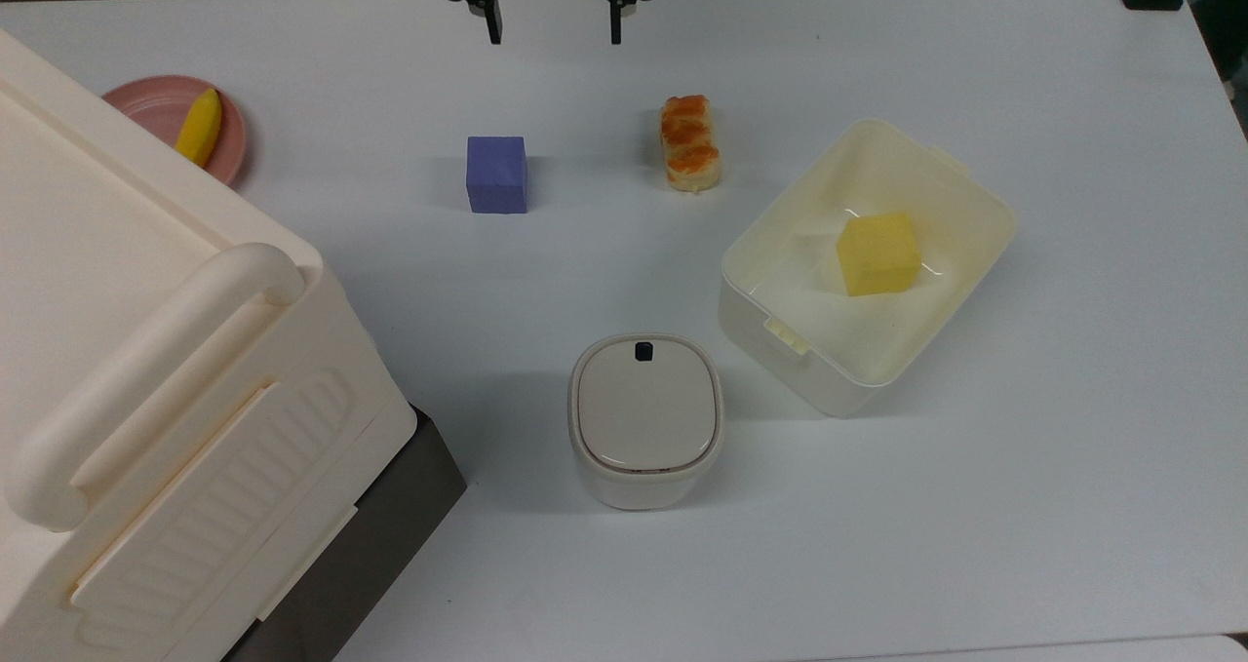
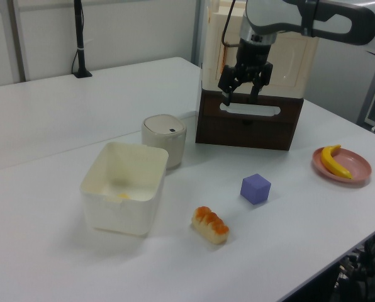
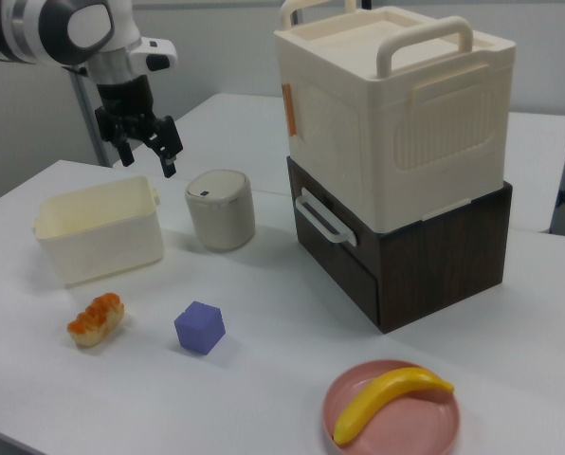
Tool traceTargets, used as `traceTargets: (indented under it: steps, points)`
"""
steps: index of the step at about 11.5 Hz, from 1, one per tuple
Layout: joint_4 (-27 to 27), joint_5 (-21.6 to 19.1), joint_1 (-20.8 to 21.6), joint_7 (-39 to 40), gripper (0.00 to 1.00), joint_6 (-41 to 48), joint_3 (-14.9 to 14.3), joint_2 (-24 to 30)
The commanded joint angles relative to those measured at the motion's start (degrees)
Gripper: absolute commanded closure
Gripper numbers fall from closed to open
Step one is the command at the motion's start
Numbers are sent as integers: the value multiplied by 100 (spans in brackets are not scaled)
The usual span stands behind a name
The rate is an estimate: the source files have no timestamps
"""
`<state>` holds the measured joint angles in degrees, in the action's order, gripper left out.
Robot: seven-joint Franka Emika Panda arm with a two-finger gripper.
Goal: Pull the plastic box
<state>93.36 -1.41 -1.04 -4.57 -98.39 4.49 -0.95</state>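
Observation:
The plastic box is a cream-white open tub on the white table, at the top view's right, with a yellow block inside it. It also stands at the left view's lower left as the plastic box, and at the right view's left as the plastic box. My gripper hangs open with nothing between its fingers at the top view's upper edge, well apart from the box. In the left view the gripper is raised above the table; in the right view the gripper hovers above the box's far end.
A small round container with a beige lid stands beside the box. A purple cube and a bread piece lie mid-table. A large cream case sits on a dark brown box. A pink plate with a banana is near it.

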Motion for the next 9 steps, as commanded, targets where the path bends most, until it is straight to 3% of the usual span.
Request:
traceTargets:
  steps: [1, 9]
  points:
    - [-324, -611, -111, 140, 0, 502, -440, 60]
    - [-300, -667, -116, 88, 0, 470, -422, 42]
